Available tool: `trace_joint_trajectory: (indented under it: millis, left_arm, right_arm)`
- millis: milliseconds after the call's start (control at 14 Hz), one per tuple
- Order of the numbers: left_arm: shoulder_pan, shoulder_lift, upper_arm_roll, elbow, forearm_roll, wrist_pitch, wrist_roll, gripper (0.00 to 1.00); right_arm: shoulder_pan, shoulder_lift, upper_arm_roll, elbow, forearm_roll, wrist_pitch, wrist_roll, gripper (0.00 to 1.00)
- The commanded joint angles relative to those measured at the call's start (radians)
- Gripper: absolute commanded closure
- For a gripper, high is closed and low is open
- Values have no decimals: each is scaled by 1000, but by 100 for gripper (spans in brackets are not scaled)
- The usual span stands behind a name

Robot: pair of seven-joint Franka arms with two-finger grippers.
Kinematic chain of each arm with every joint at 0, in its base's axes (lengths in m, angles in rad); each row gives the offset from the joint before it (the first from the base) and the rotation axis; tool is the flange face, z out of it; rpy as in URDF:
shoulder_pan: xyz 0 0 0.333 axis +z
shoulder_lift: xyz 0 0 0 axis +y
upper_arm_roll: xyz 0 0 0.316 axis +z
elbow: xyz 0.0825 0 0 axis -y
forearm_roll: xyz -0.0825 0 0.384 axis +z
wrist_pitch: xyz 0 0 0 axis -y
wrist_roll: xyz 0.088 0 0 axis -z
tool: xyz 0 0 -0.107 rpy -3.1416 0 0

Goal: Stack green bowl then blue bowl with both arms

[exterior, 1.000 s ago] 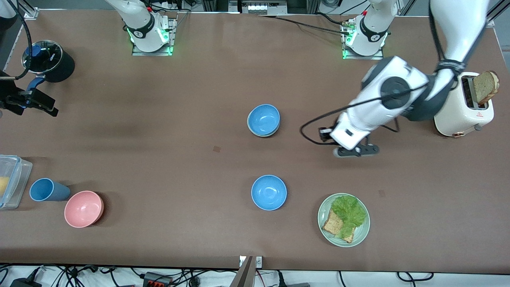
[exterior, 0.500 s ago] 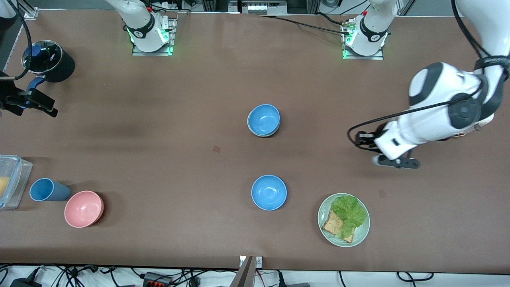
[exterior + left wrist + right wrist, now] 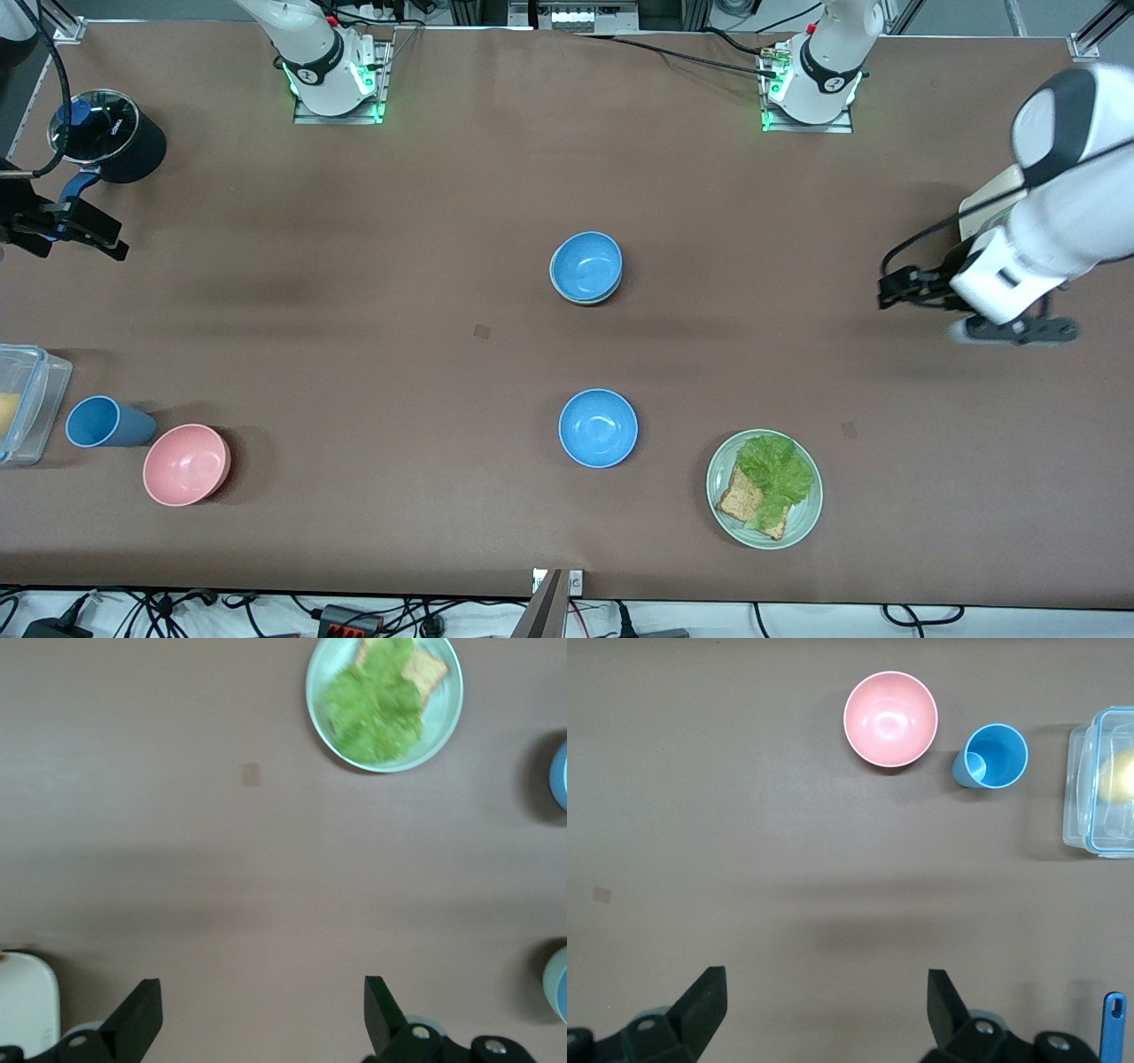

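A blue bowl (image 3: 586, 265) sits nested in the green bowl (image 3: 567, 296) at the table's middle; only the green bowl's pale rim shows under it. The stack's edge also shows in the left wrist view (image 3: 556, 983). A second blue bowl (image 3: 598, 427) stands alone, nearer to the front camera, and its edge shows in the left wrist view (image 3: 561, 775). My left gripper (image 3: 1014, 330) (image 3: 263, 1014) is open and empty over bare table at the left arm's end. My right gripper (image 3: 84, 232) (image 3: 826, 1005) is open and empty, waiting over the right arm's end.
A green plate (image 3: 802, 523) (image 3: 443, 722) with lettuce and bread lies near the lone blue bowl. A toaster (image 3: 997, 188) is mostly hidden by the left arm. A pink bowl (image 3: 186, 463) (image 3: 890, 719), blue cup (image 3: 102, 421) (image 3: 992, 757), clear container (image 3: 27, 399) and black pot (image 3: 111, 133) stand at the right arm's end.
The left arm has swung away from the table's middle toward its own end, and now covers the toaster. The bowls and the right arm have not moved.
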Motion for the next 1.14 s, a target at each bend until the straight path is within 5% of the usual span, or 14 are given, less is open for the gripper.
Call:
trace_joint_trajectory:
  millis: [0,1071]
  left_arm:
    - [-84,-94,83,-13,-13,-65,43,0]
    - [-73,-81,73,38,-56,-182,38,0]
  right_arm:
    - [-14,-9,14,-18,-13,-1,-12,0]
    - [-13,-8,17,-16,-9,-1,-7,0]
